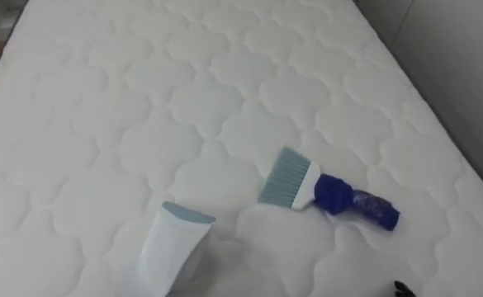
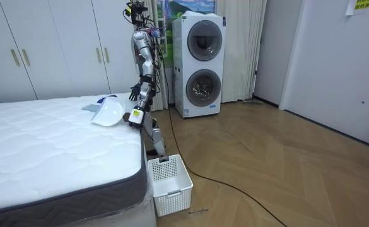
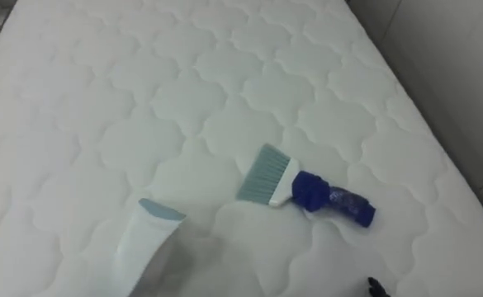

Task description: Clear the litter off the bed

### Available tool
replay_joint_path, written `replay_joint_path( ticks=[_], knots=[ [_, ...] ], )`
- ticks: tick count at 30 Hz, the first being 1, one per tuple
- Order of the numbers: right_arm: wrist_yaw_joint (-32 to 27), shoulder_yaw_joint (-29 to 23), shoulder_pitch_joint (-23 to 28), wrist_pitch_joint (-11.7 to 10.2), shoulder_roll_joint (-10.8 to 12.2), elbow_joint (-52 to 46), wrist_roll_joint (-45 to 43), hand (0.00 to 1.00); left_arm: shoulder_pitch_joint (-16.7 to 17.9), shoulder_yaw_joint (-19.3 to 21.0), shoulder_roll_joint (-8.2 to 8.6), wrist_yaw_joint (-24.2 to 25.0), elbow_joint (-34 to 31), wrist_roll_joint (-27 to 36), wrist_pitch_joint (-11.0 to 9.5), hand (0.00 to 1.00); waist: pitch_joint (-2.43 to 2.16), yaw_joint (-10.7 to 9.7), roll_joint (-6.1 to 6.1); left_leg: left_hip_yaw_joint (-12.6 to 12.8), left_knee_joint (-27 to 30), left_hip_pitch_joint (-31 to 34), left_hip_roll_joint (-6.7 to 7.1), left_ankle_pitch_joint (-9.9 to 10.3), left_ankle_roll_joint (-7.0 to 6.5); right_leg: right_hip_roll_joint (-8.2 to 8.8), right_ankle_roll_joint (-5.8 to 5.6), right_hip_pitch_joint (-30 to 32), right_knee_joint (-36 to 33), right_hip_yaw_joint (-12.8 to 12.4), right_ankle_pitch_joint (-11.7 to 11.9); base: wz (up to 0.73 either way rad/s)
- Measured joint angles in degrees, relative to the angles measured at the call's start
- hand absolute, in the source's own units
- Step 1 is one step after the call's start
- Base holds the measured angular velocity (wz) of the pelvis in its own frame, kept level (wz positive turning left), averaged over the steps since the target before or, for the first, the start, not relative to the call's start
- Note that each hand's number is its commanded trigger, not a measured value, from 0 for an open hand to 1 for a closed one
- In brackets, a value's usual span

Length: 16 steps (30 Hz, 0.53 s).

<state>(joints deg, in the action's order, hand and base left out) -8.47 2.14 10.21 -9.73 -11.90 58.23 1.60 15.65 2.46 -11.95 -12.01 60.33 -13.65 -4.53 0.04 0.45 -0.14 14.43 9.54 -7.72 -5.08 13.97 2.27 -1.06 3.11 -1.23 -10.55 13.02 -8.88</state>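
Robot stands at the side of the bed [image 2: 45,145], washers [image 2: 198,66] behind it. Brush [image 1: 328,191] lies flat on the bed, bristles to the robot's left, blue handle to its right. Dustpan [image 1: 173,247] is near the brush on the robot's left, not touching it. Left hand [image 2: 135,116] is at the dustpan's rear; grip cannot be told. Right hand [image 2: 136,93] hovers over the bed edge, fingers loose, holding nothing. Basket [image 2: 170,183] sits on the floor by the bed.

White quilted bed [image 1: 142,99], blue-handled brush [image 1: 328,194] with grey-blue bristles; white dustpan [image 1: 173,247]
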Motion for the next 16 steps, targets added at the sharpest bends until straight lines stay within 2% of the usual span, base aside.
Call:
replay_joint_path(
  ticks=[3,5,8,13,16],
  knots=[
    [1.38,-1.42,-0.29,1.13,0.63,2.71,0.65,0.00,0.66,1.97,0.90,2.53,1.59,-0.66,2.87,0.00,-0.02,0.06,0.00,-0.70,0.00,-0.73,0.05,-0.02,-0.03,-0.05,-0.08,-1.09,0.89,0.12,-0.01,0.10],
    [3.01,-3.04,-1.15,2.24,0.81,4.53,0.63,0.00,1.42,4.05,1.49,4.11,1.66,-1.99,5.52,0.00,-0.10,0.01,-0.07,-1.29,0.16,-1.08,0.10,-0.01,-0.03,0.08,-0.25,-1.95,0.91,0.58,-0.28,0.15],
    [4.19,-5.59,-1.24,2.44,0.81,6.29,0.82,0.00,1.45,6.01,2.41,6.00,1.98,-2.25,8.34,0.00,-0.10,0.10,-0.08,-2.78,0.20,-1.36,0.47,-0.15,-0.25,0.48,-0.48,-2.91,1.09,1.83,-0.48,0.25],
    [4.16,-6.36,-1.24,4.01,0.79,6.68,1.06,0.00,1.65,8.74,3.62,8.43,3.93,-2.17,12.42,0.00,-0.23,0.25,-0.15,-3.55,0.21,-1.84,0.86,-0.17,-0.31,1.05,-0.83,-3.79,1.02,2.72,-0.74,0.11],
    [4.15,-6.58,-1.26,4.74,0.83,6.64,0.74,0.00,1.76,9.87,3.78,9.52,3.94,-2.17,14.67,0.00,-0.33,0.68,-0.19,-3.59,0.22,-1.83,0.86,-0.17,-0.32,1.06,-0.84,-3.81,1.02,2.81,-0.74,0.00]
  ],
)
